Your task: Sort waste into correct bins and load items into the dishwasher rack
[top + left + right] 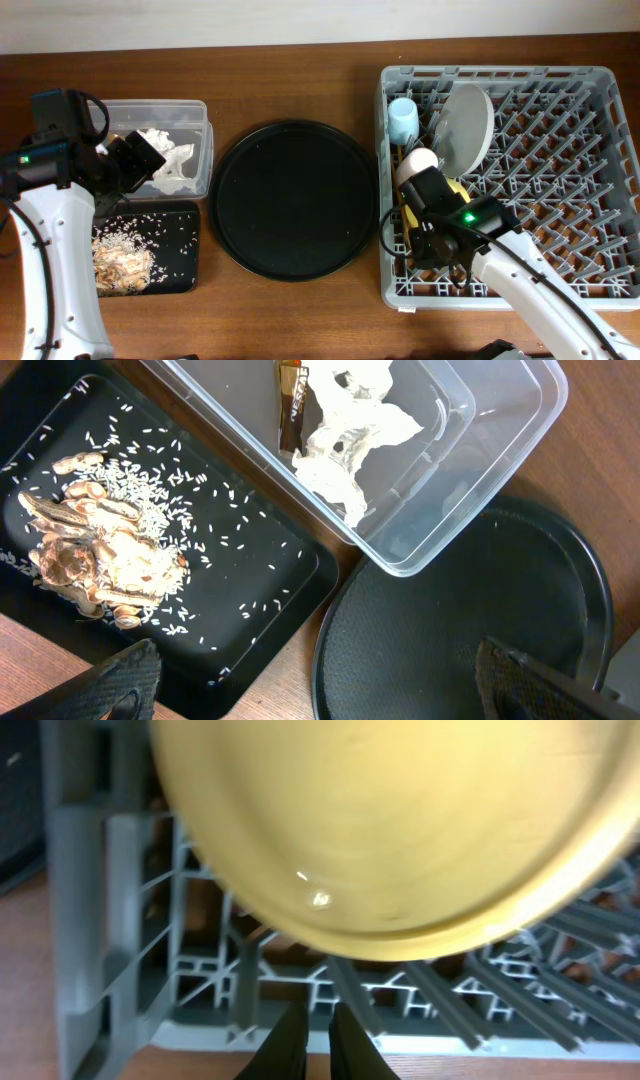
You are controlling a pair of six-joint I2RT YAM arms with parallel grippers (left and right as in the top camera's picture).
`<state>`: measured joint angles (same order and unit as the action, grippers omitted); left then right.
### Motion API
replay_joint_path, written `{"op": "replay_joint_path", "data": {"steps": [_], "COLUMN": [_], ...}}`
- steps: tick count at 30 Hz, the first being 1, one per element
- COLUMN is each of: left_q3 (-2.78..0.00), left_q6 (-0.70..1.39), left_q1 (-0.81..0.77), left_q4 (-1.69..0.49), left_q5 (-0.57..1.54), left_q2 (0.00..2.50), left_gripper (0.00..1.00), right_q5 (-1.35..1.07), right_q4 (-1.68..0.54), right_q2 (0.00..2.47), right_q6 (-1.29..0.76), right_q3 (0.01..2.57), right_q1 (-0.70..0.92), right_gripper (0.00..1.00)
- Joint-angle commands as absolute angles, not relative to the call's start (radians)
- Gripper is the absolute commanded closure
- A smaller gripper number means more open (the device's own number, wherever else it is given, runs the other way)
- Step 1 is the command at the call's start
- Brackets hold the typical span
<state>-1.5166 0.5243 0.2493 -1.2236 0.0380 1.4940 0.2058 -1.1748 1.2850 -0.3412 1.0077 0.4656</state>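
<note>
Loading step: glossy round yellow bowl (400,820) sits in the large grey pegged plastic dishwasher rack (600,80), left side; right gripper (317,1040) pressed together, empty, just beside it; left gripper (315,660) spread wide — next, probably lift clear.

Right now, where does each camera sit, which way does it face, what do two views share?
Overhead: above table, facing down; left arm, right arm, dishwasher rack.
Left wrist: on left arm, facing down at clear tub, flat black tray; left gripper open.
Right wrist: over rack, facing yellow bowl; right gripper nearly shut.
Shared: overhead, left wrist show tub.
</note>
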Motion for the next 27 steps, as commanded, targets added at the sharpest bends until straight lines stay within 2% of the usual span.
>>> {"op": "replay_joint_path", "data": {"steps": [1,16,18,19,20,22,27], "left_q3": [-1.523,-1.523,-1.523,-1.523,-1.523,-1.523,-1.523], "left_q6": [0.523,0.523,0.523,0.523,0.523,0.523,0.523], "left_q1": [0.252,0.252,0.252,0.252,0.252,0.252,0.252], "left_q4": [-1.225,-1.225,-1.225,-1.225,-1.225,-1.225,-1.225], "left_q5": [0.038,0.038,0.038,0.038,0.038,0.038,0.038], "left_q2": [1.477,1.477,1.477,1.477,1.477,1.477,1.477], "left_gripper": [0.01,0.01,0.01,0.01,0.01,0.01,0.01], "right_q5": [0.335,0.319,0.214,0.145,0.107,0.078,0.043], "right_q4": [-1.162,-1.069,-1.044,-1.021,-1.005,-0.969,-0.867], "right_q2": [1.283,1.28,1.273,1.27,1.269,1.271,1.336], "right_q6": [-0.406,-0.406,-0.405,-0.397,-0.398,-0.402,-0.402], "right_q3": [0.999,1.002,1.002,1.002,1.002,1.002,0.971], "right_q1": [0.469,0.469,0.471,0.471,0.471,0.471,0.471], "right_gripper": [0.87,0.88,0.88,0.87,0.81,0.49,0.53]}}
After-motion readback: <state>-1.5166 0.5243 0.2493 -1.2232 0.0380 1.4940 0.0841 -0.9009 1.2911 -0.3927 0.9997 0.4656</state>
